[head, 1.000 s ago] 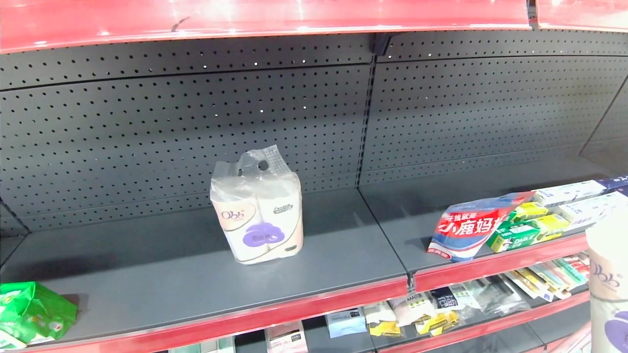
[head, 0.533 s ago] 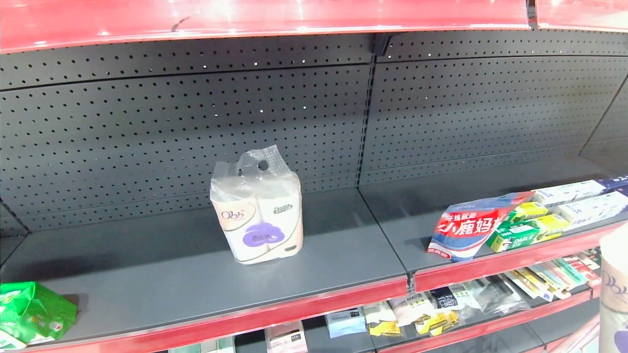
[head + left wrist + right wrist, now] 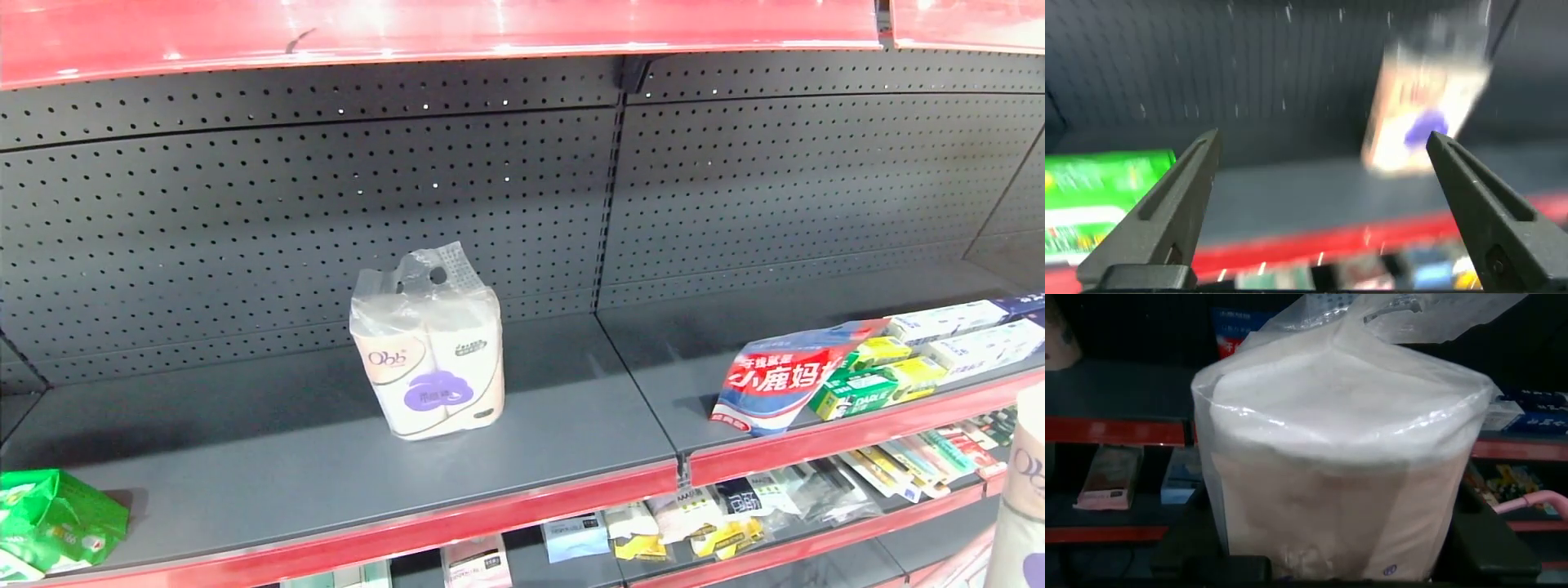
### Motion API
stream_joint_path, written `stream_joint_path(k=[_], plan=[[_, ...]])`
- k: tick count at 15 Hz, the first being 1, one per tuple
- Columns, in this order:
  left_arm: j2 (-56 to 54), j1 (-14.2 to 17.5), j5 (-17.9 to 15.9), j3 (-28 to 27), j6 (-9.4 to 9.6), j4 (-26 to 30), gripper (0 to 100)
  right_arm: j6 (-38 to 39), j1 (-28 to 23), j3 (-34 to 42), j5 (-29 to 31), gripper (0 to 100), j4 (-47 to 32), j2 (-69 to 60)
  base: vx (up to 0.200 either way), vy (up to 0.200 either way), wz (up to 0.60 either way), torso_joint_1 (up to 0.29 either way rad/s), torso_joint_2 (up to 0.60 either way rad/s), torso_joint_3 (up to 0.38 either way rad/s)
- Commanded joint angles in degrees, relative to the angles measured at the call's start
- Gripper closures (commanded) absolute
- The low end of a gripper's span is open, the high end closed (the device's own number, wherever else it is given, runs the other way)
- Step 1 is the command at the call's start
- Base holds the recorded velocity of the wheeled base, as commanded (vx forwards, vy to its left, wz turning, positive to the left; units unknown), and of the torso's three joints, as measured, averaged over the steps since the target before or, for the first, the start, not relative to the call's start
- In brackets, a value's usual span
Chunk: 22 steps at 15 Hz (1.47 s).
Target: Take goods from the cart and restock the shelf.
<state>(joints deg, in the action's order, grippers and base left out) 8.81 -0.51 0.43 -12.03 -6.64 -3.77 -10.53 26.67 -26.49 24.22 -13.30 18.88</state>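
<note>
1. Left gripper: the two fingers are spread wide apart and nothing sits between them. The gripper is level with the front edge of the shelf.

2. Beyond the open left fingers, the shelved toilet paper pack stands upright on the shelf deck. It is well apart from both fingertips and closer to one finger than the other. The green package lies beyond the other finger, at the shelf's front edge.

3. Right gripper: the fingers are closed against opposite sides of the held toilet paper pack. The pack stands upright between them, its plastic handle flap above the fingers.

4. In the head view, the held toilet paper pack is below and in front of the shelf's red edge, well apart from the shelved toilet paper pack.

5. A red pouch and the toothpaste boxes lie on the adjoining shelf section, above the held pack.
</note>
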Motion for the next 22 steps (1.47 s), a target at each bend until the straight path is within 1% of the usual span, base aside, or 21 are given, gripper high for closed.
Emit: stream_joint_path(k=[1, 2, 3, 4, 5, 6, 7, 8, 9, 10, 11, 12, 13, 14, 15, 16, 18, 19, 21, 22], plan=[[21.8, -0.2, 3.9, -14.1, 0.49, -2.0, 0, 0.4, 0.0, 0.8, 0.0, 100, -0.3, 0.2, 0.0, 0.0, 0.0, 0.0, 0.0, 0.0], [21.8, -0.2, 3.9, -14.1, 0.49, -2.0, 0, 0.4, 0.0, 0.8, 0.0, 100, -0.3, 0.2, 0.0, 0.0, 0.0, 0.0, 0.0, 0.0], [28.8, -0.5, 1.8, -13.4, 3.57, -2.2, 0, 0.4, -1.5, 0.5, 0.7, 100, 0.3, 2.9, 0.0, 0.0, 0.0, 0.0, 0.0, 0.0], [32.6, -0.5, -1.6, -13.1, 3.3, -2.3, 0, 0.5, -2.9, -1.0, 0.7, 100, 0.2, 4.1, 0.0, 0.0, 0.0, 0.0, 0.0, 0.0], [35.6, -0.4, -5.4, -12.4, 3.48, -2.2, 0, 0.5, -4.7, -1.7, 0.8, 100, 0.2, 5.1, 0.0, 0.0, 0.0, 0.0, 0.0, 0.0], [38.3, -0.5, -9.9, -10.5, 4.97, -2.4, 0, 0.3, -7.2, -1.7, 0.7, 100, 0.0, 5.3, 0.0, 0.0, 0.0, 0.0, 0.0, 0.0], [40.3, -0.5, -15.0, -8.6, 7.7, -2.4, 0, 0.1, -8.7, -1.6, 0.7, 100, -0.1, 5.5, 0.0, 0.0, 0.0, 0.0, 0.0, 0.0], [41.0, -0.5, -19.9, -7.7, 8.93, -2.4, 0, 0.1, -9.4, -1.6, 0.7, 100, -0.1, 5.6, 0.0, 0.0, 0.0, 0.0, 0.0, 0.0], [43.3, -0.5, -29.7, -7.9, 10.69, -2.6, 0, 0.1, -9.8, -1.7, 0.8, 100, -0.1, 5.7, 0.0, 0.0, 0.0, 0.0, 0.0, 0.0], [44.7, -0.4, -31.6, -8.1, 11.65, -3.1, 0, 0.1, -9.8, -1.7, 0.8, 100, -0.1, 5.9, 0.0, 0.0, 0.0, 0.0, 0.0, 0.0], [51.4, 0.4, -34.2, -8.3, 15.26, -7.0, 0, 0.0, -9.9, -1.7, 1.0, 100, -0.3, 6.0, 0.0, 0.0, 0.0, 0.0, 0.0, 0.0], [54.7, 1.0, -34.7, -8.4, 16.31, -9.9, 0, 0.0, -10.0, -1.8, 1.0, 100, -0.3, 6.1, 0.0, 0.0, 0.0, 0.0, 0.0, 0.0], [63.7, 2.8, -37.3, -9.1, 18.25, -20.3, 0, -0.2, -10.4, -1.8, 1.7, 100, -0.3, 6.1, 0.0, 0.0, 0.0, 0.0, 0.0, 0.0], [68.9, 3.6, -38.2, -10.2, 18.51, -26.1, 0, -0.6, -10.6, -2.0, 2.0, 100, -0.4, 6.0, 0.0, 0.0, 0.0, 0.0, 0.0, 0.0], [73.3, 3.7, -38.4, -11.4, 18.51, -30.3, 0, -0.8, -10.8, -2.3, 2.0, 100, -0.4, 6.0, 0.0, 0.0, 0.0, 0.0, 0.0, 0.0], [77.0, 3.7, -38.9, -12.8, 18.6, -33.3, 0, -0.8, -11.3, -2.3, 2.0, 100, -0.4, 6.1, 0.0, 0.0, 0.0, 0.0, 0.0, 0.0], [80.3, 3.6, -41.2, -14.5, 19.3, -34.6, 0, -0.9, -11.7, -2.3, 2.0, 100, -0.5, 6.0, 0.0, 0.0, 0.0, 0.0, 0.0, 0.0], [83.1, 3.7, -43.2, -16.6, 21.15, -34.6, 0, -1.0, -11.7, -2.3, 2.0, 100, -0.5, 6.0, 0.0, 0.0, 0.0, 0.0, 0.0, 0.0], [87.6, 4.6, -47.2, -21.0, 23.87, -34.9, 0, -1.0, -12.2, -2.3, 2.0, 100, -0.6, 6.1, 0.0, 0.0, 0.0, 0.0, 0.0, 0.0], [89.3, 4.6, -49.7, -22.9, 24.31, -35.4, 0, -1.0, -12.4, -2.3, 2.0, 100, -0.6, 6.1, 0.0, 0.0, 0.0, 0.0, 0.0, 0.0]])
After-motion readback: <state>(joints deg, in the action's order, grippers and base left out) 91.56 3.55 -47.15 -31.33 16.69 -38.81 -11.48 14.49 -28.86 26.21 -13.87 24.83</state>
